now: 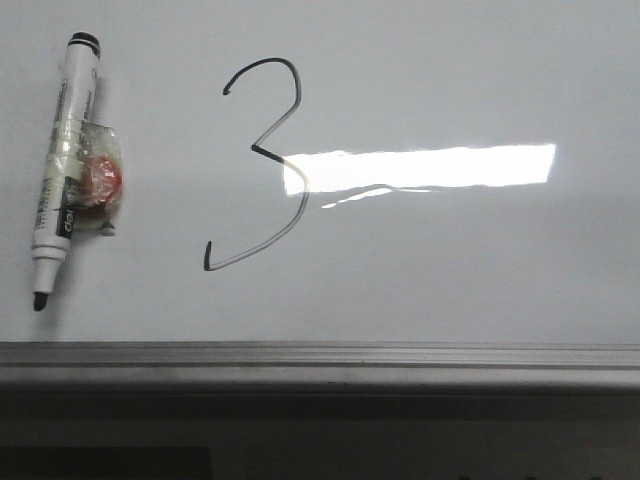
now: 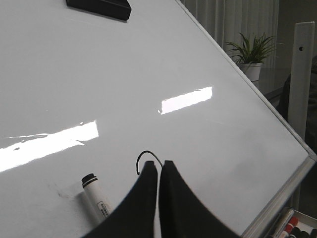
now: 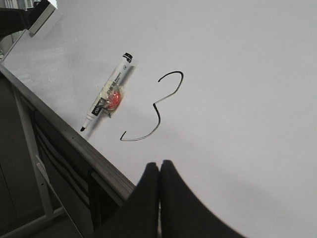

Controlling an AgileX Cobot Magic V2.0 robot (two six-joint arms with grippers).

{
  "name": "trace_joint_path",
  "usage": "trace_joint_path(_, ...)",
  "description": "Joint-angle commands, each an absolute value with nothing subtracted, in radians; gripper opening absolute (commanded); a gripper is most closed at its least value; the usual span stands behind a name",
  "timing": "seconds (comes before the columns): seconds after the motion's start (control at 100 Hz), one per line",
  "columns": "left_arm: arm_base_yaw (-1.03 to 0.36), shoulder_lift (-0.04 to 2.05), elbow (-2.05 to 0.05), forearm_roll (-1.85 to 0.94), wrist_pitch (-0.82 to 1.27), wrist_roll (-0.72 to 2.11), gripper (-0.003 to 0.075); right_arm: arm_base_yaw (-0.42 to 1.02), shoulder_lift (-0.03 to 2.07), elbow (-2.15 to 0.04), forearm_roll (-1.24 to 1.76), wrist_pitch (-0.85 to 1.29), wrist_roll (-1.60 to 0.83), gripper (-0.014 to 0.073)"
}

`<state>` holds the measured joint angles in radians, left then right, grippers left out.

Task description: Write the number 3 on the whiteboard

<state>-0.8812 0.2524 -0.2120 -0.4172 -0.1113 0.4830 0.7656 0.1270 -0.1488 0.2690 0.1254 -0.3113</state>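
1. One whiteboard (image 1: pixel 450 80), glossy white, filling most of the front view, with a grey frame strip (image 1: pixel 320 358) along its near edge.
2. One number 3 (image 1: pixel 262 165), drawn in thin black line on the board, left of centre in the front view; upper curve dark, lower curve paler grey where a bright window reflection (image 1: pixel 420 167) crosses it.
3. One marker (image 1: pixel 62 165), uncapped, lying flat on the board well to the left of the 3, tip toward the frame strip, apart from the drawn line.
4. One clear tape wrap with a red-orange piece (image 1: pixel 98 180) stuck to the marker's barrel on the side facing the 3.
5. Two grippers, neither seen from the front: left gripper (image 2: pixel 159 168) with black fingers pressed together and nothing between them, hanging over the board and covering most of the 3, only the top hook showing; right gripper (image 3: pixel 159 168) likewise with fingers closed against each other, empty, above the board near the frame, apart from the 3 and the marker.
6. One black block (image 2: pixel 101 7) at the far edge of the board in the left wrist view.
7. One potted plant (image 2: pixel 250 54) beyond the board's side edge; a white upright post (image 2: pixel 303 74) beside it.
8. A few markers (image 2: pixel 292 229) below the board's corner, partly cut off, number unclear.
9. Nothing lying on the 3 itself.
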Motion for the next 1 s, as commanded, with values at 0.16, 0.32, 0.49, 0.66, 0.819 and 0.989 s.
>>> trace_joint_path(0.16, -0.683, 0.26, -0.241, -0.18, -0.122, 0.275, -0.002, 0.764, 0.135, -0.173, 0.264, 0.045, -0.32, -0.0054)
trace_joint_path(0.32, -0.478, 0.26, -0.24, -0.083, -0.015, 0.135, -0.002, 0.764, 0.135, -0.173, 0.264, 0.045, -0.32, -0.0054)
trace_joint_path(0.49, -0.23, 0.166, -0.179, -0.059, 0.033, 0.135, -0.002, 0.764, 0.135, -0.173, 0.264, 0.045, -0.32, -0.0054)
trace_joint_path(0.66, -0.069, 0.024, -0.058, -0.04, 0.033, 0.134, -0.002, 0.764, 0.135, -0.173, 0.264, 0.045, -0.32, -0.0054)
trace_joint_path(0.819, -0.032, -0.032, 0.034, 0.019, 0.034, 0.034, -0.002, 0.764, 0.135, -0.173, 0.264, 0.045, -0.32, -0.0054)
trace_joint_path(0.989, -0.032, -0.03, 0.037, 0.052, 0.239, -0.008, -0.002, 0.764, 0.135, -0.173, 0.264, 0.043, -0.32, -0.0054)
